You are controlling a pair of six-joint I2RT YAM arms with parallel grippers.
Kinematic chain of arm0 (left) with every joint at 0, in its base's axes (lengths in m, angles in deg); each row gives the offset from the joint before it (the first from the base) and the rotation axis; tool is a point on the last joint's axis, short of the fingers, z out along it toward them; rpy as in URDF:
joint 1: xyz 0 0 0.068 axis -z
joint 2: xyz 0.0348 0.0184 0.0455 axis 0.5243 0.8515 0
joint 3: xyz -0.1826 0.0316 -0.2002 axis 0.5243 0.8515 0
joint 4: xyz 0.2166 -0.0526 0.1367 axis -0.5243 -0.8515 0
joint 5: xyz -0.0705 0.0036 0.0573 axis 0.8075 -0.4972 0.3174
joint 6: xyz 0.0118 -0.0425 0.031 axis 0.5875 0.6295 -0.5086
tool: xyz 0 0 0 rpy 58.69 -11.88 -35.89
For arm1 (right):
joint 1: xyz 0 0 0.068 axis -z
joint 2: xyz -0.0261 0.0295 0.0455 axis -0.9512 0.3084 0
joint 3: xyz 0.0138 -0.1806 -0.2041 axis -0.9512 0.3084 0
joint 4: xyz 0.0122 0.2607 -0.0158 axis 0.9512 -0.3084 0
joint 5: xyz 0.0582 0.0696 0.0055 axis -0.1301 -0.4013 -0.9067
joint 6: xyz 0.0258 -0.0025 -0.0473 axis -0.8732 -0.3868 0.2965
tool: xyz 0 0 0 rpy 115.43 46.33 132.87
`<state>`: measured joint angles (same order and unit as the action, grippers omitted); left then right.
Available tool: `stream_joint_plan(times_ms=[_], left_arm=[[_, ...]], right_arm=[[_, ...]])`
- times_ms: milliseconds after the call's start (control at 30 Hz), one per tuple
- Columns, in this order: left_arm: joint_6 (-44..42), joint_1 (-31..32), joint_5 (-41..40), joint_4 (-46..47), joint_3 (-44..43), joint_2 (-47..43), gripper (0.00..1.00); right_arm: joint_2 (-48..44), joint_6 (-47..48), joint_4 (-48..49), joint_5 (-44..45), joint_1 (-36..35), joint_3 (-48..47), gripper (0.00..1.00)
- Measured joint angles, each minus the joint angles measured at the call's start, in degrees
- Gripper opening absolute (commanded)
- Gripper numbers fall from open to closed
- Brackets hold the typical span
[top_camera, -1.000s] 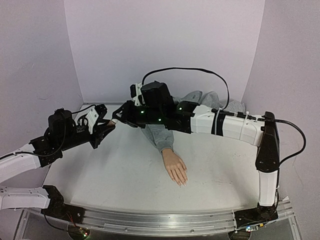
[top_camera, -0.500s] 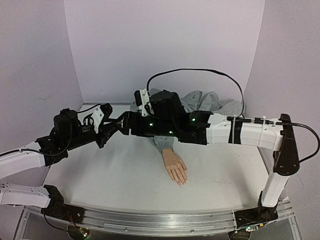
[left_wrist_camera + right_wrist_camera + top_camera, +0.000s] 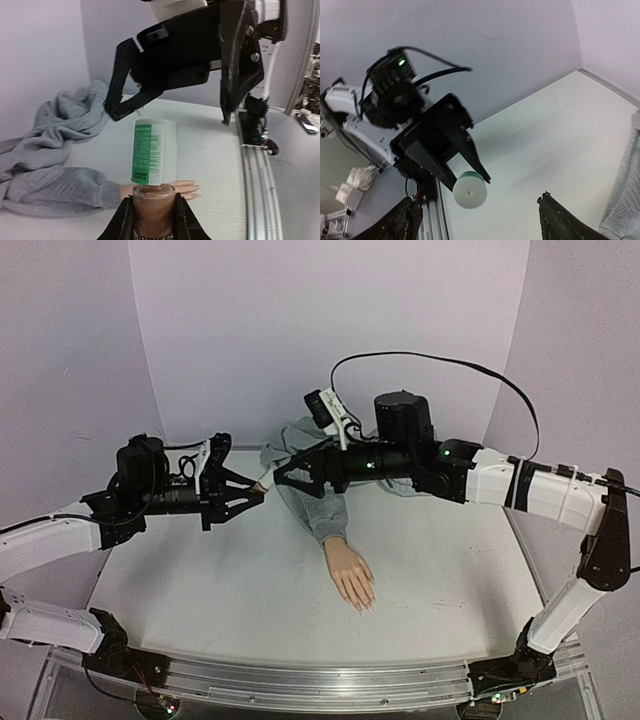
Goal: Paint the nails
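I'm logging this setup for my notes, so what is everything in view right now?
Nail polish bottle: one, brownish polish, white cap with green label, held above the table.
Mannequin hand: one, flesh-coloured, lying mid-table, fingers toward the near edge.
Nails: pale, on its fingertips; too small to count.
Sweatshirt: one, grey, bunched by the back wall, sleeve running to the hand.
Table: one, white.
Rail: one, silver, along the near edge.
Cable: one, black, looping over the right arm.
Left gripper: shut on the bottle's glass.
Right gripper: open, facing the cap, apart from it.
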<state>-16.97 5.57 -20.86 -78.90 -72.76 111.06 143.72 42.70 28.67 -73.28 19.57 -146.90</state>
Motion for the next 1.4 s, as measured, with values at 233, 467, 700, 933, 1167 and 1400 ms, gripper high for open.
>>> stream_joint_plan(times_ms=[233,467,700,933,1167,1400], left_arm=[[3.4,0.0,13.4,0.0,-1.4,2.5,0.00],[3.8,0.0,16.7,0.1,-1.4,2.4,0.00],[4.4,0.0,17.2,0.1,-1.4,2.4,0.00],[4.7,0.0,17.3,0.1,-1.4,2.4,0.00],[4.7,-0.1,17.2,-0.2,-1.4,2.4,0.00],[4.7,-0.1,12.5,-1.7,-1.2,0.8,0.00]], right_arm=[[0.0,7.1,0.7,-7.9,-0.5,0.9,0.66],[1.0,7.5,2.8,-14.0,-0.3,0.5,0.51],[3.0,6.3,4.9,-18.4,-0.3,0.3,0.43],[3.5,5.2,6.2,-19.7,-0.3,0.3,0.19],[4.5,4.4,8.2,-20.3,-0.1,0.2,0.10],[5.7,4.1,9.6,-17.9,-0.5,-0.5,0.00]])
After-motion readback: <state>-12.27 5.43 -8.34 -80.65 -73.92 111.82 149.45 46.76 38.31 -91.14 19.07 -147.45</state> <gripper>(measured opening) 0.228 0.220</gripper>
